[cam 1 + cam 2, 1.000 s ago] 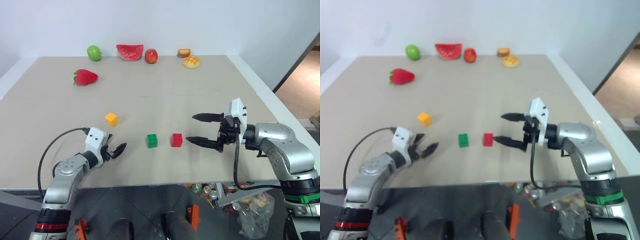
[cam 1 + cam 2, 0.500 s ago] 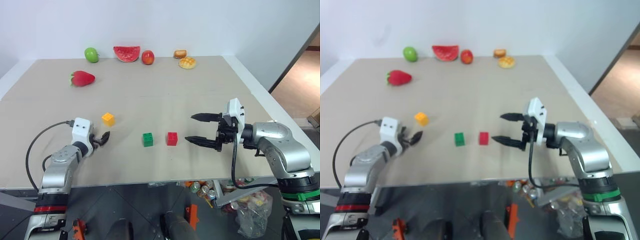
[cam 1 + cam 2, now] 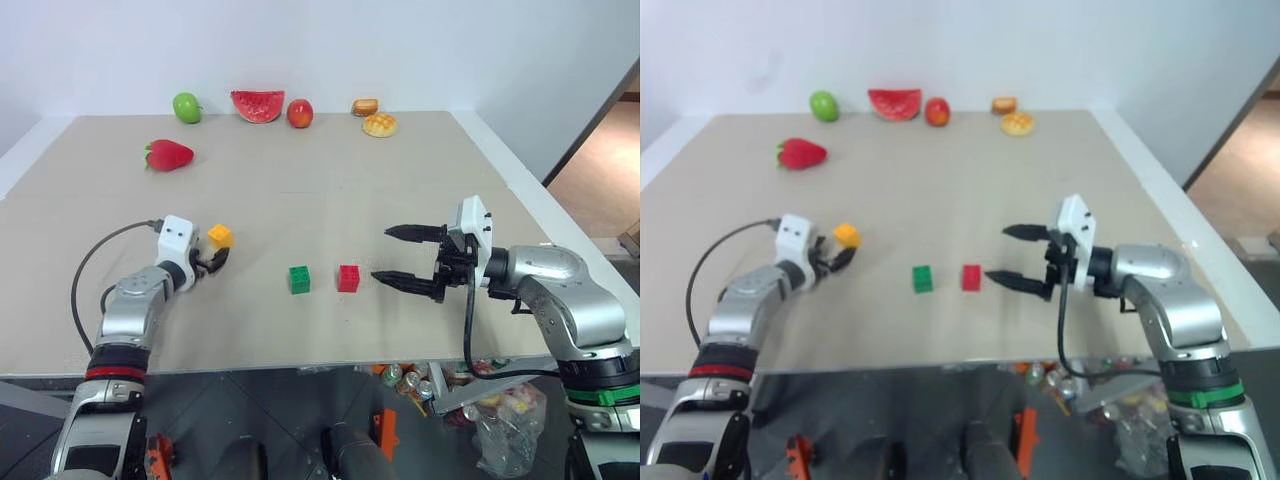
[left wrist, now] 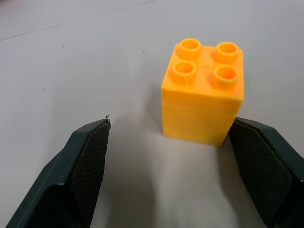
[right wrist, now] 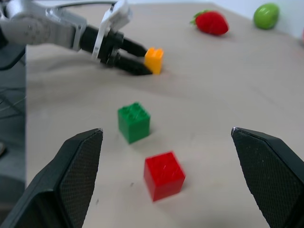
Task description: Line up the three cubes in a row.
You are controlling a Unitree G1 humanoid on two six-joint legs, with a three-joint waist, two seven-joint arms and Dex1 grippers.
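Your left gripper [image 3: 214, 262] has come forward across the table [image 3: 300, 190] over the last second, from well short of the yellow cube [image 3: 221, 236] to right at it, so you're now set up for the grab that was missing before. The left wrist view shows the yellow cube [image 4: 204, 90] sitting studs-up between the two black fingers [image 4: 85, 161], nearer one finger than the other; that near finger looks just beside or touching the cube's lower edge, can't tell which. The fingers are spread apart and nothing is clamped yet; the cube rests on the table. The green cube [image 3: 299, 279] and red cube [image 3: 348, 278] sit side by side near the front of the table, a small gap between them, already roughly in a row. The yellow one lies off to the left and a bit further back, so it's the odd one out; judging by that, moving it in line next to the green is what's left. Your right gripper [image 3: 408, 257] hasn't moved: it hovers just right of the red cube with its fingers spread wide, holding nothing and touching nothing. In the right wrist view both cubes lie ahead of its open fingers [image 5: 76, 171]. The strawberry [image 3: 169, 154], green apple [image 3: 187, 106] and the other toy food along the back edge are well apart from the work.
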